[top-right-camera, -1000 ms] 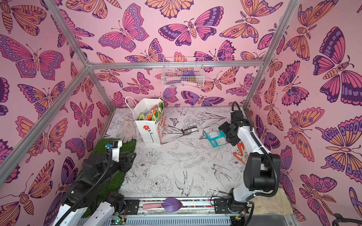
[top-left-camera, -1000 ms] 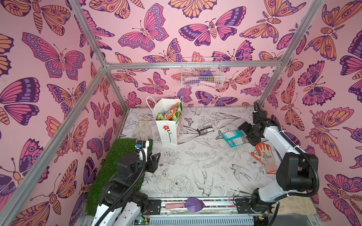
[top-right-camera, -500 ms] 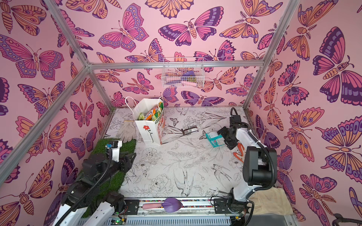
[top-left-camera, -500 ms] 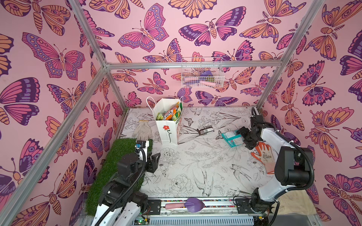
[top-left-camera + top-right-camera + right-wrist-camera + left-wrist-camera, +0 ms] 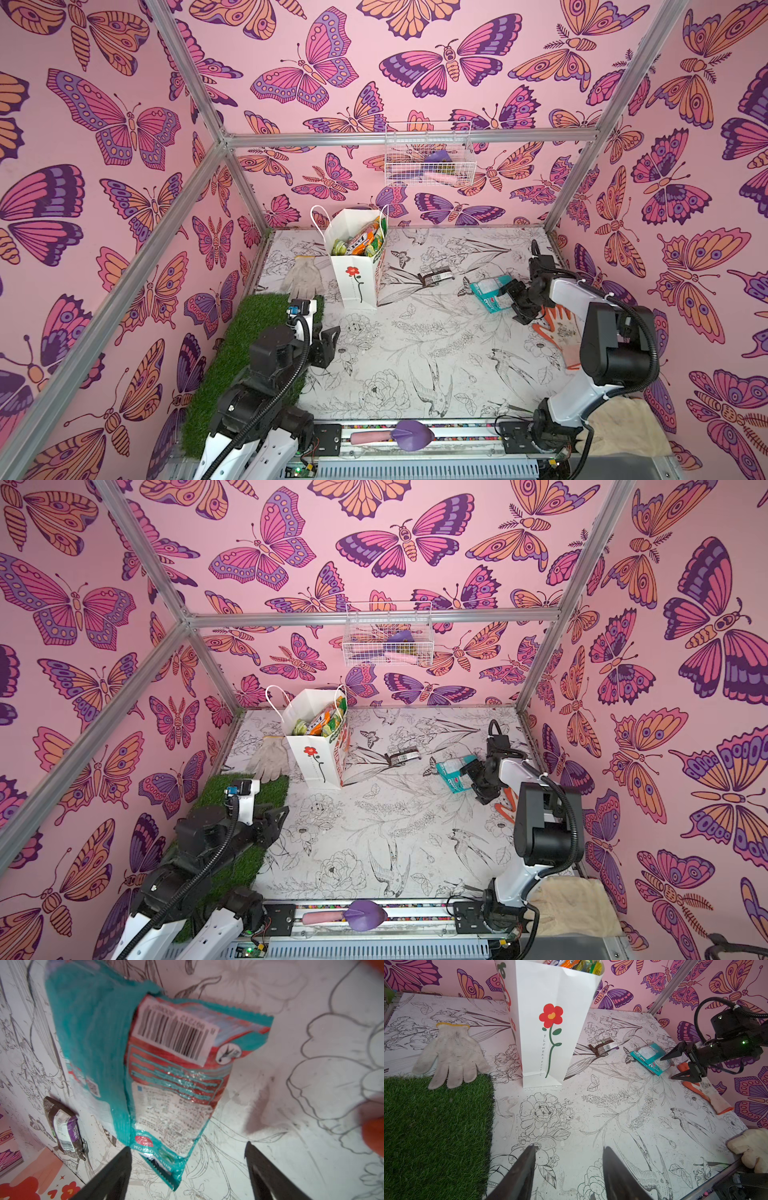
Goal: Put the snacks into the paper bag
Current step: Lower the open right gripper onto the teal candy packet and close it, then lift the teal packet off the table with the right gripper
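Your right claw is down at the teal packet, over on the right side of the worktop in both top views. Its jaws are spread wide. In the right wrist view the packet's crimped end sits between the two fingertips, close to one of them, but nothing's pinched as far as I can see. The packet lies on the worktop, barcode side up.

The dark brown bar is on the worktop too, between the teal packet and the paper bag and apart from both. The bag stands upright near the back left with its mouth open. A bunch of snacks poke up inside it, and you can make out orange and yellow-green ones.

Your left claw hangs over the front left of the worktop, beside the grass mat, jaws parted with nothing between them. The white glove lies just left of the bag, with its fingers reaching onto the mat. The orange glove lies under your right arm, near the right wall.
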Motion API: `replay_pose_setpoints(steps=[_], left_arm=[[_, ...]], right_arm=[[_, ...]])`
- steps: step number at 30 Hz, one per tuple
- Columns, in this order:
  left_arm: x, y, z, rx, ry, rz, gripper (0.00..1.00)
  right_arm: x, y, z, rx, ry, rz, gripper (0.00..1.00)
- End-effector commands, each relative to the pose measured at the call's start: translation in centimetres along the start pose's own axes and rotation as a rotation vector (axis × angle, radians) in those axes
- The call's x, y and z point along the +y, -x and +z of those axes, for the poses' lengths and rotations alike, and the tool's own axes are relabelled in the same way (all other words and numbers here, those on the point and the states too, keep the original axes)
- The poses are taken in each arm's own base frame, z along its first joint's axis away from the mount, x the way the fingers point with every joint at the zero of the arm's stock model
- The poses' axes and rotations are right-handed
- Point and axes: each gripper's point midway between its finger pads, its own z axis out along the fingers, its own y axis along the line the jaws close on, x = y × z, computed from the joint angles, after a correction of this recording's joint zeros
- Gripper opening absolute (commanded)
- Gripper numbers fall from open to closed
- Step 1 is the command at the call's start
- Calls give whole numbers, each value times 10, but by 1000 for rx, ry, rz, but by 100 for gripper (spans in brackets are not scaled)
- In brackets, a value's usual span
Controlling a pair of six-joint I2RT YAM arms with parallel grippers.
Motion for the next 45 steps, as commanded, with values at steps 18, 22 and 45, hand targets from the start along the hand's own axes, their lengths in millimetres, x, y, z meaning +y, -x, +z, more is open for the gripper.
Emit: replay_pose_setpoints(steps=[18, 22, 45], left_arm=[[3, -5, 3, 18, 13, -3, 54], [3, -6, 3, 20, 14, -3, 54], [4, -6, 4, 24, 18, -4, 54]], right_arm=[[-8, 8, 18, -19, 51, 31, 66], [-11, 11, 22, -32, 64, 41, 61], [-15, 9, 48, -38, 169, 50, 11]])
